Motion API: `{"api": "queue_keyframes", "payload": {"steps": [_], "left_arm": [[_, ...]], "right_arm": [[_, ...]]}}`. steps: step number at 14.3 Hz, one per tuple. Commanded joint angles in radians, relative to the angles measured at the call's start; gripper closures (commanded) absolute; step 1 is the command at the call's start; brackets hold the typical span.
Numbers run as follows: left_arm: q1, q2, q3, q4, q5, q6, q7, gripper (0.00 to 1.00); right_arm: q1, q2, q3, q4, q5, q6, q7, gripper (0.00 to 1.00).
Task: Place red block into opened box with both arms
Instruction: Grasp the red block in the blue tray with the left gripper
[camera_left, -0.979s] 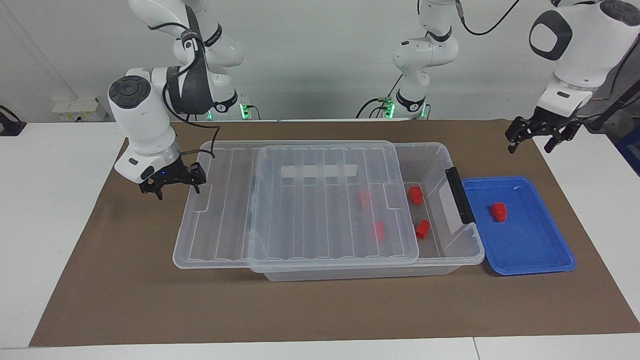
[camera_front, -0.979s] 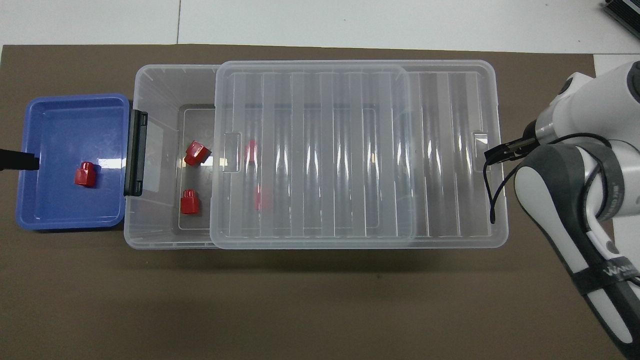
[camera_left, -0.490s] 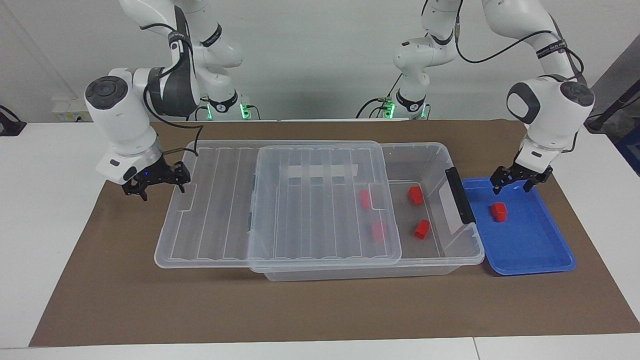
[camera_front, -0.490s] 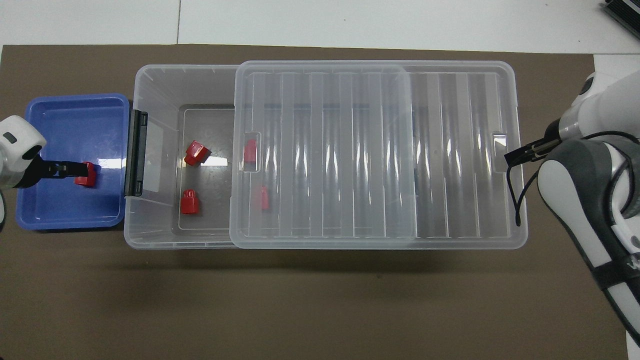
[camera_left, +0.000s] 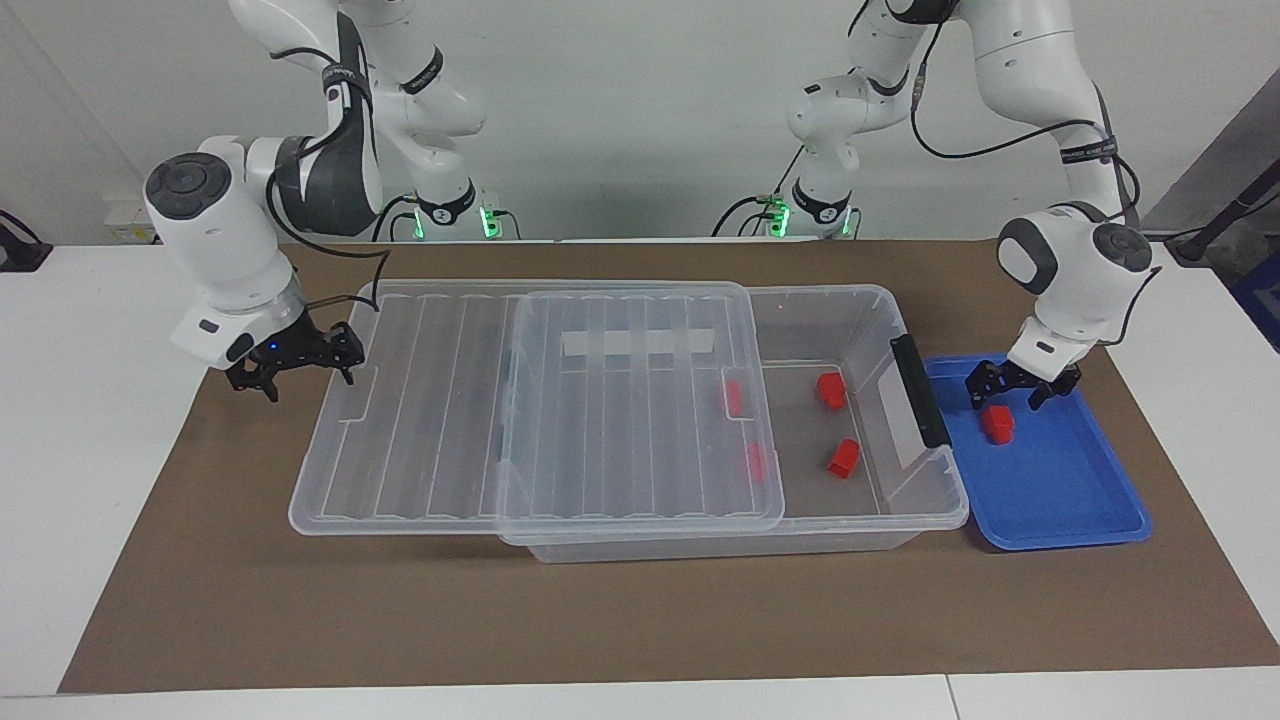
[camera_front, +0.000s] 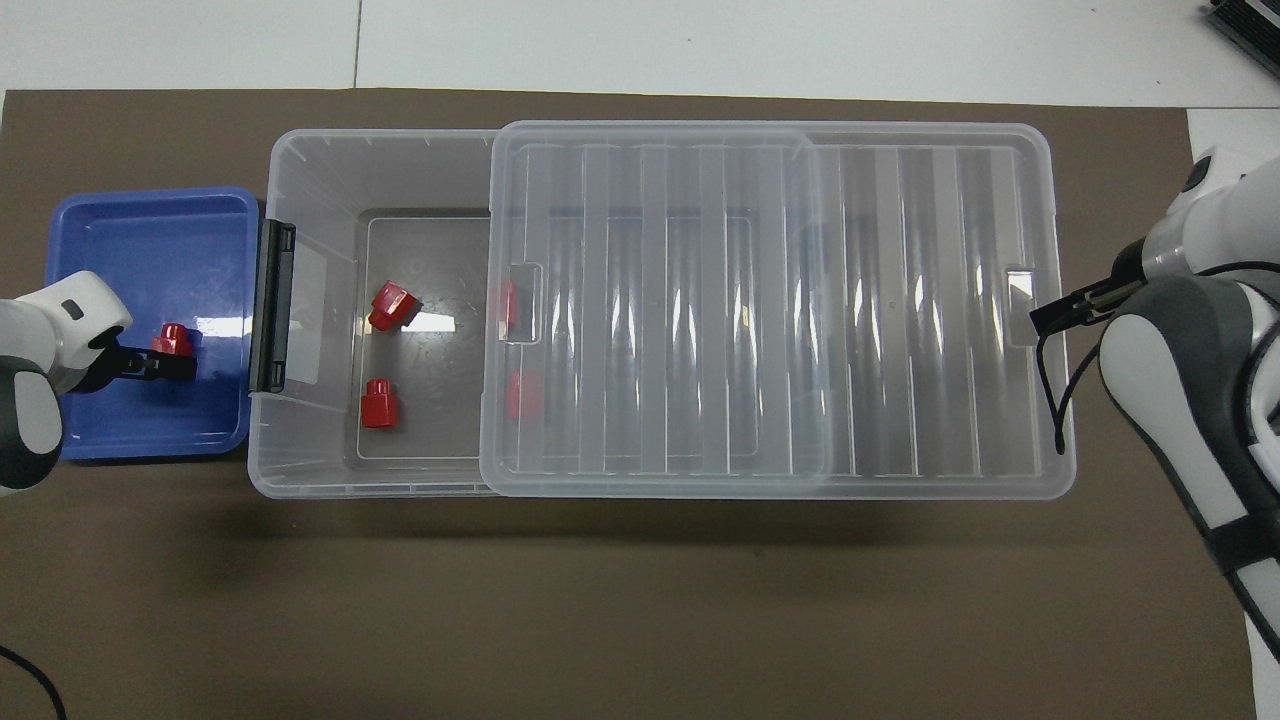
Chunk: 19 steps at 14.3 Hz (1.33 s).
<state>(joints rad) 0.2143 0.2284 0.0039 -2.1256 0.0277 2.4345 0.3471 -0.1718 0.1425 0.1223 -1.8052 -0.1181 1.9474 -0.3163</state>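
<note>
Your left gripper (camera_left: 1008, 393) low over blue tray (camera_left: 1090, 500), fingers spread, straddling red block (camera_left: 997, 424) from above; contact not clear. Block sits in tray, at left arm's end of table, just beside box (camera_left: 870, 520). Your right gripper (camera_left: 295, 368) at lid's (camera_left: 520, 410) edge at right arm's end, fingers apart, touching or not you can't tell. Lid slid partway off, box open at handle (camera_left: 918, 388) end. Four more blocks (camera_left: 843, 458) inside box, two under lid

Robot lab: two bench-mounted arms (camera_left: 330, 150), brown mat (camera_left: 620, 610), white walls.
</note>
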Motion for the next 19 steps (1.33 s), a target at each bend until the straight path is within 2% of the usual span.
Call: {"api": "queue_keyframes", "payload": {"steps": [1, 7, 10, 12, 16, 19], "left_arm": [[-0.007, 0.012, -0.007, 0.009, -0.011, 0.020, 0.027, 0.00], [-0.030, 0.031, -0.008, 0.007, -0.011, 0.049, 0.030, 0.00], [-0.036, 0.032, -0.008, 0.007, -0.011, 0.057, 0.029, 0.02], [-0.036, 0.032, -0.008, 0.007, -0.011, 0.057, 0.029, 0.06], [-0.036, 0.032, -0.008, 0.009, -0.011, 0.057, 0.029, 0.46], [-0.036, 0.034, -0.008, 0.010, -0.011, 0.046, 0.027, 0.83]], "right_arm": [[-0.020, -0.021, 0.011, -0.030, -0.017, 0.016, -0.021, 0.00], [0.021, -0.072, 0.013, -0.020, 0.003, -0.002, 0.146, 0.00], [0.066, -0.104, 0.014, -0.017, 0.005, -0.005, 0.371, 0.00], [0.087, -0.124, 0.014, 0.000, 0.030, -0.007, 0.457, 0.00], [0.100, -0.135, 0.014, 0.087, 0.060, -0.097, 0.519, 0.00], [0.098, -0.136, 0.011, 0.132, 0.070, -0.143, 0.519, 0.00]]}}
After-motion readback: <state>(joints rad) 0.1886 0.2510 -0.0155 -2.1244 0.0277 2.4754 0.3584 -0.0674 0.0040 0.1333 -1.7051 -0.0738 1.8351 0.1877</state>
